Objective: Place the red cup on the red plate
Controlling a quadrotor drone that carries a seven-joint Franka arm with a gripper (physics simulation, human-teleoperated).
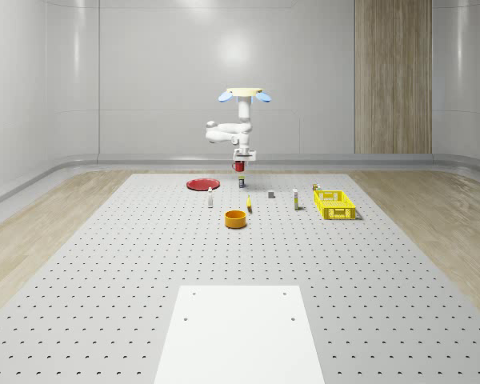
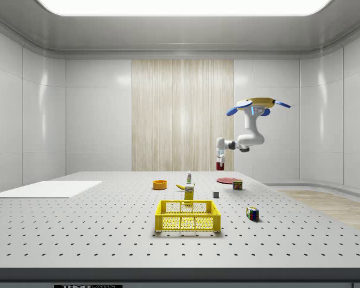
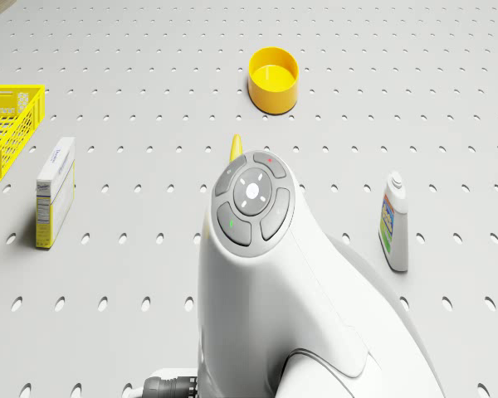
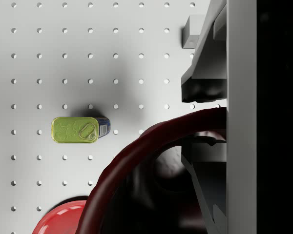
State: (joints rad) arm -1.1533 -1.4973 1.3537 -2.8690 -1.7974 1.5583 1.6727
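The drone (image 1: pixel 245 94) hovers above the table (image 1: pixel 104 264), right of the plate (image 1: pixel 202 185). Its gripper (image 1: pixel 240 162) grips the cup (image 1: pixel 240 167) aloft. The wrist view adds a tin (image 4: pixel 78 129) beneath, beside the plate.

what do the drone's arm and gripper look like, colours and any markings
The arm is glossy white with rounded, bulbous links, hanging under a cream drone body with blue rotor blades. In the drone view the arm's top carries a grey round pad with a pale centre button and small red and green marks. The gripper has dark grey, blocky fingers.
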